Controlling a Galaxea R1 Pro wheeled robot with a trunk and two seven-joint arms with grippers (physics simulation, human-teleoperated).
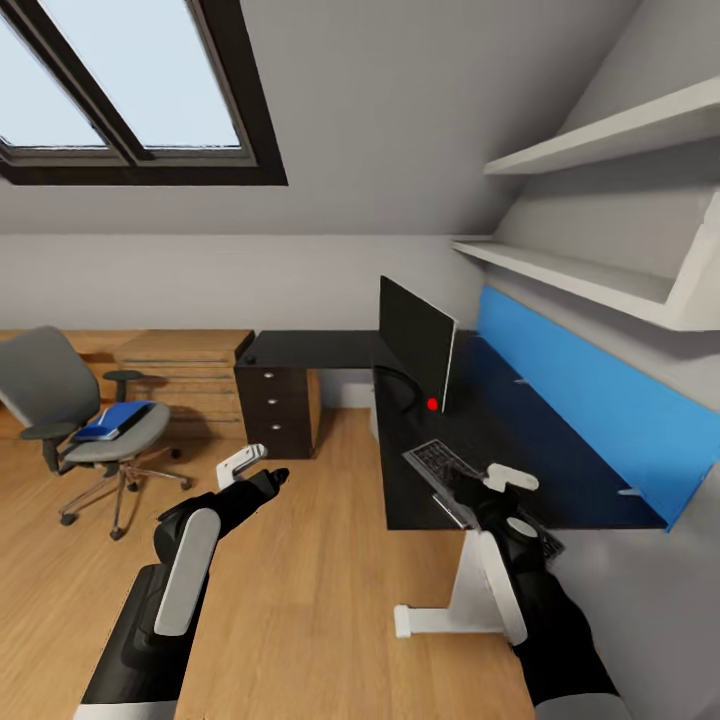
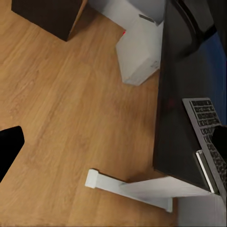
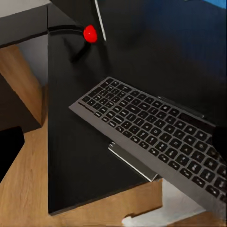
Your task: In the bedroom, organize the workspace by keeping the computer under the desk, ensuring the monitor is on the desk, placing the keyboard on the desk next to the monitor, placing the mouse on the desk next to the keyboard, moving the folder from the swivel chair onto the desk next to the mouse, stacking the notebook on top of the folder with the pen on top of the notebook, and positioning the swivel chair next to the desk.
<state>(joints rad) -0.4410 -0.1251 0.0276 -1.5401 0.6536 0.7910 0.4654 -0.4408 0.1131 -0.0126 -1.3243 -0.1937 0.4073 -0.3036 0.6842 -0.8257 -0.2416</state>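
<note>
The keyboard (image 1: 440, 465) lies skewed on the black desk (image 1: 560, 470), one end past the front edge; it also shows in the right wrist view (image 3: 151, 127). My right gripper (image 1: 478, 492) hovers over it, open, with its fingers (image 3: 10, 146) wide apart. The monitor (image 1: 415, 340) stands on the desk behind. The swivel chair (image 1: 60, 400) is far left with the blue folder (image 1: 115, 418) on its seat. My left gripper (image 1: 268, 480) hangs open above the floor. The computer (image 2: 139, 52) sits under the desk. Mouse and pen are out of view.
A black drawer block (image 1: 278, 410) closes the desk's left end, with a light-wood drawer unit (image 1: 190, 380) beside it. The white desk leg (image 1: 450, 610) stands on the wood floor (image 1: 300, 600). White shelves (image 1: 600, 275) and a blue wall panel (image 1: 600, 400) run along the right wall.
</note>
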